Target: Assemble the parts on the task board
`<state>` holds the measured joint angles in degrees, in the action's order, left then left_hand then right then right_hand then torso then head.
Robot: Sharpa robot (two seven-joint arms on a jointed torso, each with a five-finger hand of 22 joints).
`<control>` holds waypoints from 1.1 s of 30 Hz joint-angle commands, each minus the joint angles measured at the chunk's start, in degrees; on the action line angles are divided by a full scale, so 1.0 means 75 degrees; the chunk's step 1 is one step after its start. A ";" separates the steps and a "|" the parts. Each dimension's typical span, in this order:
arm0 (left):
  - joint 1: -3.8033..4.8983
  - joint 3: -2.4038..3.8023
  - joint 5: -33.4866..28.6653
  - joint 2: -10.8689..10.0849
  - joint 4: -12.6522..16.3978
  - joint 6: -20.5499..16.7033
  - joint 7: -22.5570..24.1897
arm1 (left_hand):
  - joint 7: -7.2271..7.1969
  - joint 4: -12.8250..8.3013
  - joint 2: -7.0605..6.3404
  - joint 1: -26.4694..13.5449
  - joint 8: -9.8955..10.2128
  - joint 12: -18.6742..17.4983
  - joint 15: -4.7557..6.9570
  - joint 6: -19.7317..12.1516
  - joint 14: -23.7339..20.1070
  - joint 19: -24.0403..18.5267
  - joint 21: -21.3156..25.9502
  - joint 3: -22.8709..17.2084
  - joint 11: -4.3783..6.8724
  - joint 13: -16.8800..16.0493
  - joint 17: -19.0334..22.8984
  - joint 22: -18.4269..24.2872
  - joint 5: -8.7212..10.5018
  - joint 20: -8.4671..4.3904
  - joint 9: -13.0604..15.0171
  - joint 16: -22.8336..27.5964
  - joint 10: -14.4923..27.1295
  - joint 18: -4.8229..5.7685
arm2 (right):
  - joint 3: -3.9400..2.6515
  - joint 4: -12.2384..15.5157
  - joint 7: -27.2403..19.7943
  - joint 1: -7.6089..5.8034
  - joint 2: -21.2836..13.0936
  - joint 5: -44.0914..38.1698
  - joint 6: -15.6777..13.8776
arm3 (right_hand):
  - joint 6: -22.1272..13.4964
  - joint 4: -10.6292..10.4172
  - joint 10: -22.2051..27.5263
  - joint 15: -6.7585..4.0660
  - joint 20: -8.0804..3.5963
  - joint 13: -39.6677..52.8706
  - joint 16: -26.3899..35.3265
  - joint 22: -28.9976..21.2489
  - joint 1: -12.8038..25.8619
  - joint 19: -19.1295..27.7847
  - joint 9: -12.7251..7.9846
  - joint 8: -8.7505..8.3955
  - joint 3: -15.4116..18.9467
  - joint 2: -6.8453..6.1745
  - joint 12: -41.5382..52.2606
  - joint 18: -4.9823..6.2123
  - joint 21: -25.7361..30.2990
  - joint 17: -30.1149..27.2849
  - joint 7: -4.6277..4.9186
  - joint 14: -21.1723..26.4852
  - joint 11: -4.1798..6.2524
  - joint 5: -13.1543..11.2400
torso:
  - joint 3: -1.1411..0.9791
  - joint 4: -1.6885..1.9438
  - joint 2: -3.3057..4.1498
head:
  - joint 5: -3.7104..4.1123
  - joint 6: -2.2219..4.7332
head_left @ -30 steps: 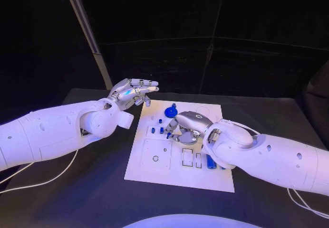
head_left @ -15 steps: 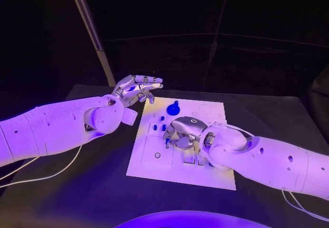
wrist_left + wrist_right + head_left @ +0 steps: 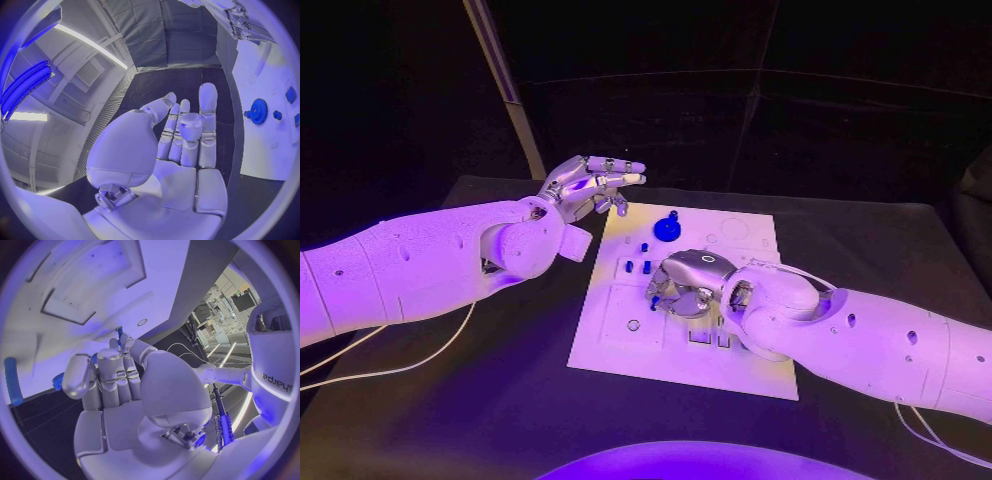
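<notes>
Your right hand (image 3: 687, 283) is curled down over the middle of the task board (image 3: 610, 330), fingers drawn together around a small blue part (image 3: 119, 332). In the right wrist view that part shows as a thin peg sticking out past the fingertips, so I judge you are holding it upright to seat it in a hole in the board. You cannot see the hole itself: the hand covers that patch of the board from above, and the wrist camera looks along the palm, not at the tip of the peg.

Your left hand (image 3: 589, 184) hovers off the board's far left corner, clear of it, fingers loosely apart and holding nothing; the left wrist view shows the bare palm (image 3: 181, 150). It is probably parked there to keep out of the working hand's way.

On the board, the blue gear (image 3: 666, 229) stands near the far edge, beyond your right hand. Three short blue pegs (image 3: 636, 266) stand to the left of the gear and the hand, just beside its fingers. A long blue bar (image 3: 10, 381) lies near the board's edge in the right wrist view; from the head camera your forearm hides it. Whether the held peg already touches the board is not clear.
</notes>
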<state>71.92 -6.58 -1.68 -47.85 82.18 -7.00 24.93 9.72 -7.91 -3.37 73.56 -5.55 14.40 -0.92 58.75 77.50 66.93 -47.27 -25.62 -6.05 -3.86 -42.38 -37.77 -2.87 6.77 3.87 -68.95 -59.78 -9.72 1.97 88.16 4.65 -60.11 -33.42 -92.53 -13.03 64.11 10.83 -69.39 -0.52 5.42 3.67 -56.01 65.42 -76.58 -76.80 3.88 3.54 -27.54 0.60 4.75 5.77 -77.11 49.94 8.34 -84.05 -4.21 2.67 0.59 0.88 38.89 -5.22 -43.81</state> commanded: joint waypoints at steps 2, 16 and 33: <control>0.0012 0.0006 -0.0031 0.0004 0.0002 0.0110 0.0011 | 0.0007 -0.0040 0.0005 0.0057 0.0045 0.0019 -0.0001 -0.0022 -0.0051 -0.0043 0.0034 0.0014 0.0003 0.0011 0.0006 0.0006 -0.0001 -0.0009 -0.0013 0.0029 0.0039 -0.0101 | 0.0003 -0.0005 0.0049 -0.0008 0.0014 -0.0141 0.0123 | 0.0017 -0.0011 -0.0007 0.0002 0.0007 0.0012 -0.0045 0.0007 -0.0037 -0.0034 0.0012 0.0019 -0.0038 -0.0014 0.0016 -0.0091 -0.0038 0.0013 0.0059 -0.0127 -0.0052 0.0050 | 0.0000 -0.0002 0.0001 | -0.0010 -0.0009; 0.0013 0.0006 -0.0030 -0.0019 0.0019 0.0128 -0.0009 | 0.0013 -0.0034 0.0001 0.0045 0.0051 0.0018 -0.0006 -0.0030 -0.0055 -0.0044 0.0034 0.0023 -0.0003 0.0011 0.0013 0.0005 0.0000 -0.0006 -0.0013 0.0029 0.0046 -0.0099 | 0.0013 -0.0052 0.0143 0.0024 0.0112 -0.0394 0.0176 | 0.0010 -0.0017 -0.0003 0.0005 0.0010 0.0012 -0.0048 0.0002 -0.0028 -0.0029 0.0011 0.0019 -0.0045 -0.0021 0.0014 -0.0090 -0.0037 0.0010 0.0062 -0.0126 -0.0055 0.0050 | 0.0001 -0.0004 0.0012 | 0.0002 -0.0006; 0.0014 0.0006 -0.0030 -0.0037 0.0025 0.0153 -0.0044 | 0.0014 -0.0033 0.0000 0.0044 0.0052 0.0018 -0.0007 -0.0032 -0.0055 -0.0045 0.0036 0.0024 -0.0003 0.0011 0.0014 0.0007 0.0000 -0.0005 -0.0013 0.0029 0.0048 -0.0099 | 0.0258 0.0066 0.0282 0.0031 0.0060 -0.0772 0.0269 | -0.0179 -0.0121 0.0166 0.0052 0.0053 0.0000 0.0130 -0.0219 0.0239 0.0140 -0.0014 -0.0007 0.0040 -0.0345 -0.0059 -0.0042 0.0072 -0.0262 0.0093 -0.0019 -0.0099 0.0078 | 0.0001 -0.0003 -0.0005 | 0.0020 -0.0033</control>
<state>71.93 -6.58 -1.69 -48.10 82.26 -6.62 24.54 9.71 -7.91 -3.37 73.56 -5.38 14.40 -0.92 58.76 77.50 66.93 -47.27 -25.62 -6.04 -3.87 -42.34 -37.78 -2.87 6.76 3.83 -68.95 -59.78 -9.72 3.50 88.76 6.01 -60.19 -32.83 -97.17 -12.31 62.97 9.97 -68.41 -0.50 5.87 3.87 -55.09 63.80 -74.76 -75.88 3.89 3.79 -27.35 -1.68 4.56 5.77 -76.66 48.03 9.21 -84.03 -5.13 3.21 0.59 0.85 38.90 -5.11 -44.08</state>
